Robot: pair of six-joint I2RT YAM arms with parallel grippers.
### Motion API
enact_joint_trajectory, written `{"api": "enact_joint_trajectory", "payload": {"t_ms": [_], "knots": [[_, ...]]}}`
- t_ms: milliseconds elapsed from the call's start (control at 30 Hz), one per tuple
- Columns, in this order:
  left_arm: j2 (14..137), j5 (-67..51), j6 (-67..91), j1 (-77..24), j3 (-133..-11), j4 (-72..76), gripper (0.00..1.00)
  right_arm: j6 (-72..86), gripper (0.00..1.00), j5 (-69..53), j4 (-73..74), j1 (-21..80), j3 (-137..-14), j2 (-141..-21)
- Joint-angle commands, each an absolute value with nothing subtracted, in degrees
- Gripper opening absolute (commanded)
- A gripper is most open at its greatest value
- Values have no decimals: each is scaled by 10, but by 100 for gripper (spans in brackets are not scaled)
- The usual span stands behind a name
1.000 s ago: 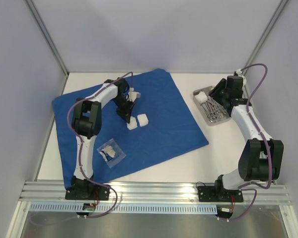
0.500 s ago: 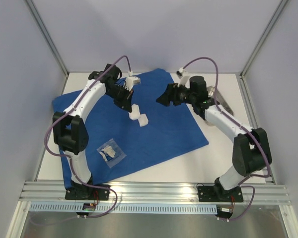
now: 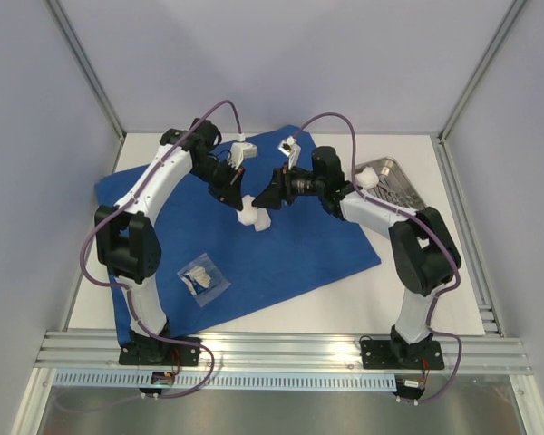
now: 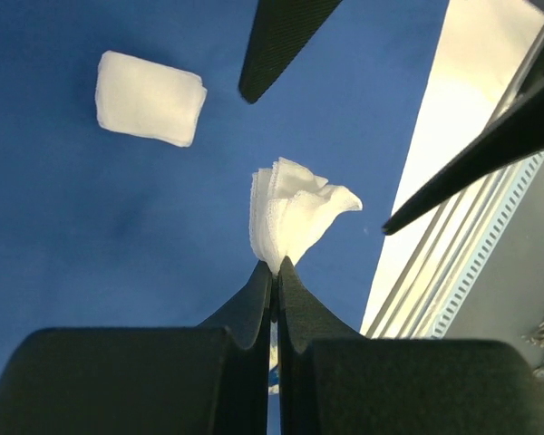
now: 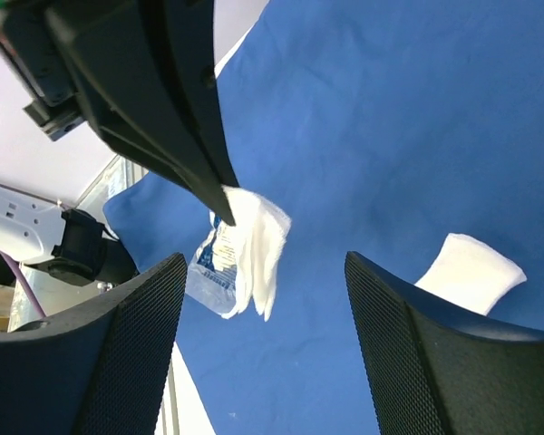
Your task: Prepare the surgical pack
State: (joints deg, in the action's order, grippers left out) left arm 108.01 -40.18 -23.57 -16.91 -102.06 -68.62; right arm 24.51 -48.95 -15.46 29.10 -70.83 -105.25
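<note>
The surgical pack's royal-blue drape (image 3: 299,227) lies spread flat on the table. My left gripper (image 3: 240,197) is shut on a crumpled white gauze square (image 4: 295,213) and holds it well above the cloth. A second gauze square (image 3: 262,220) lies flat on the drape beside it. My right gripper (image 3: 270,196) hangs open over the drape, facing the held gauze (image 5: 258,245) from the right, jaws wide on either side of it. The steel tray (image 3: 401,192) sits at the right, off the drape, with silver instruments and a white gauze (image 3: 367,178) in it.
A clear plastic packet (image 3: 202,278) with white contents lies on the drape's near left part. Bare white table (image 3: 344,299) shows in front of and right of the cloth. Frame posts and grey walls close in the sides.
The right arm swung from the tray leftward over the drape and its jaws opened wide. The left gripper lifted one gauze square off the cloth.
</note>
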Motion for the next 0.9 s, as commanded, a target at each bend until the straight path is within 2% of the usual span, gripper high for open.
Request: {"api": "enact_joint_trajectory", "payload": {"t_ms": [0,167,233,267,300,400,433,467,500,567,600,700,800,867], "knots": [[1046,-441,-259,-172,-1041,-695,0,256,73,-513,-197,298,-738,-1070],[1047,-445,-250,-172,-1048,-686,0,272,64,-533,-198,306,-750,-1086],[1048,-445,-246,-172,-1049,-682,0,272,53,-535,-193,308,-755,-1088],[1049,-445,-244,-172,-1051,-681,0,271,44,-535,-191,309,-757,-1090],[1052,-446,-243,-172,-1052,-681,0,274,23,-533,-190,310,-758,-1091],[1055,-439,-239,-172,-1054,-681,0,282,0,-516,-187,309,-758,-1091],[1056,-431,-234,-172,-1054,-680,2,282,0,-506,-179,309,-761,-1092],[1057,-423,-229,-172,-1054,-678,13,277,1,-501,-168,309,-764,-1093],[1057,-411,-223,-172,-1054,-675,47,273,1,-485,-142,308,-768,-1095],[1056,-366,-207,-172,-1051,-665,76,265,0,-470,-102,301,-788,-1108],[1056,-348,-200,-172,-1050,-663,100,263,0,-470,-72,296,-796,-1116],[1059,-273,-171,-171,-1049,-653,100,246,0,-473,-6,278,-851,-1158],[1063,-195,-149,-171,-1049,-650,100,197,0,-472,146,272,-929,-1209],[1064,-143,-139,-171,-1042,-649,100,174,0,-465,186,272,-957,-1240]]}}
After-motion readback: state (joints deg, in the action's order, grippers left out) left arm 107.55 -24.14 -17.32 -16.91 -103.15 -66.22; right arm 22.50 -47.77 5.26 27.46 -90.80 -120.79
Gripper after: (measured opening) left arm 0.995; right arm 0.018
